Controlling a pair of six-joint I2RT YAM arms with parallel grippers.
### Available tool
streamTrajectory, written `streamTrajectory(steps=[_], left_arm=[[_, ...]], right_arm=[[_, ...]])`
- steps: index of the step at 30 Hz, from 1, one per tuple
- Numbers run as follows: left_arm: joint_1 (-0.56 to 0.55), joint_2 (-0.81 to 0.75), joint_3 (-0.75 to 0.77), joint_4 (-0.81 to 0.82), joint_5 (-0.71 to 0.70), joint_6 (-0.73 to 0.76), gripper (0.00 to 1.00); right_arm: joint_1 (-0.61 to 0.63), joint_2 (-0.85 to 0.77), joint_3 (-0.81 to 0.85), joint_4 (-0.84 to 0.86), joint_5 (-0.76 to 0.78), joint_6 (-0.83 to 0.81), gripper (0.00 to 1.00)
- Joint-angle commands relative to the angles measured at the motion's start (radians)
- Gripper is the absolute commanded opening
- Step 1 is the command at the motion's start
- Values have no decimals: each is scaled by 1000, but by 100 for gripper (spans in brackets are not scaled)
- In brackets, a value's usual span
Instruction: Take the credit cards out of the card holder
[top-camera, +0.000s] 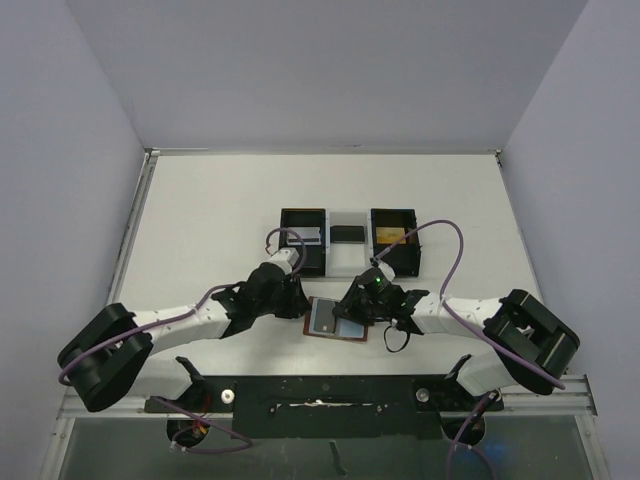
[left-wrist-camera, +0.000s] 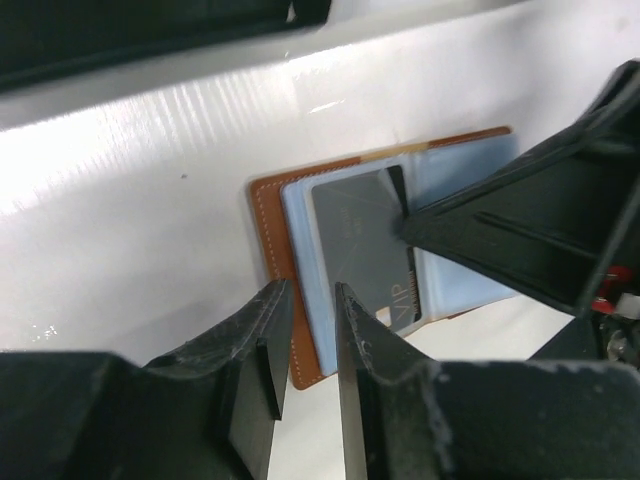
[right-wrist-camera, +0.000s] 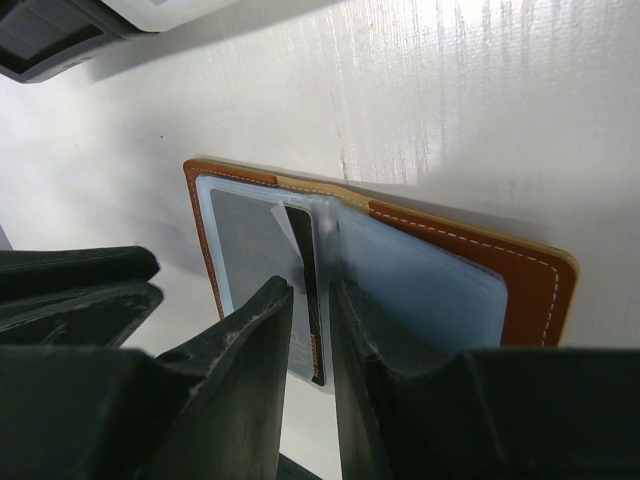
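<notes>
The card holder (top-camera: 340, 327) lies open near the table's front edge, a brown leather wallet with blue-grey pockets. It shows in the left wrist view (left-wrist-camera: 268, 235) and the right wrist view (right-wrist-camera: 525, 290). A grey card marked VIP (left-wrist-camera: 360, 235) with a black stripe (right-wrist-camera: 306, 320) sits in its left pocket, inside the wallet's near edge. My right gripper (top-camera: 352, 308) (right-wrist-camera: 312, 290) is closed to a narrow gap around the card's striped edge. My left gripper (top-camera: 303, 300) (left-wrist-camera: 310, 295) hovers over the wallet's left edge, its jaws a little apart with nothing between them.
A black-and-white three-compartment tray (top-camera: 347, 218) stands just behind the wallet. It holds a silver card (top-camera: 305, 237), a black card (top-camera: 347, 234) and a gold card (top-camera: 388, 236). The right arm's finger (left-wrist-camera: 520, 230) fills the right of the left wrist view.
</notes>
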Motion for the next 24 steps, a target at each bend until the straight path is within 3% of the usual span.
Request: streamTrajectory(steps=[1, 6, 13, 20, 24], left_arm=[[-2, -84, 49, 36, -32, 32, 24], [-3, -58, 28, 152, 82, 11, 24], [-10, 93, 60, 148, 148, -21, 21], [-23, 176, 116, -42, 22, -17, 10], [-24, 190, 107, -58, 10, -25, 7]], right_arm=[[-1, -17, 21, 1, 13, -21, 24], [-6, -18, 20, 17, 4, -25, 22], [-21, -18, 0, 45, -21, -19, 21], [-24, -22, -15, 60, -40, -9, 18], [-26, -35, -21, 44, -34, -4, 19]])
